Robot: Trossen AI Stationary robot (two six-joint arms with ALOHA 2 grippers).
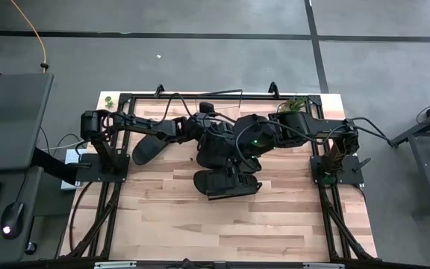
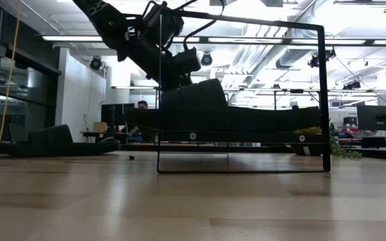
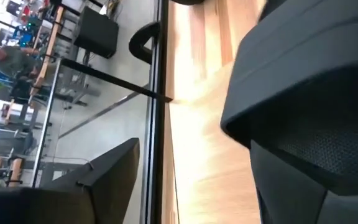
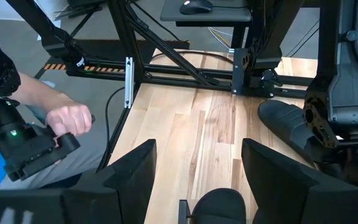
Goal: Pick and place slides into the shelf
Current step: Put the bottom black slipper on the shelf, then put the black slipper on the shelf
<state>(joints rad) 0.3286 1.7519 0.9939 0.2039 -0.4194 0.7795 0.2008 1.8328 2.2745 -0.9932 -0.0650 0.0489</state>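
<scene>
The shelf (image 2: 324, 100) stands mid-table, a plank in a thin black wire frame. Black slides lie on it (image 2: 206, 110) (image 1: 226, 183). Another slide (image 1: 151, 146) (image 2: 52, 142) lies on its sole on the tabletop to the left. My left gripper (image 2: 179, 67) slants down onto the shelf's slide from the left. In its wrist view one finger (image 3: 104, 180) stands clear, and the other shows in front of that slide's strap (image 3: 309, 112) opening. My right gripper (image 4: 201, 177) hangs open above a slide's toe (image 4: 219, 205), touching nothing. My left gripper stands at the strap (image 3: 278, 93) of the slide on the shelf, coming down at a slant from the table's left. One finger (image 3: 104, 180) is apart from it, with bare wood between. The other finger is in view at the strap's opening, but I cannot tell whether it touches.
A small plant (image 1: 297, 104) sits at the table's far right corner and a green item (image 1: 107, 99) at the far left corner. Off the table's near edge, a person's hand (image 4: 67, 121) holds a dark device. Bare wood lies along the near side (image 1: 222, 232).
</scene>
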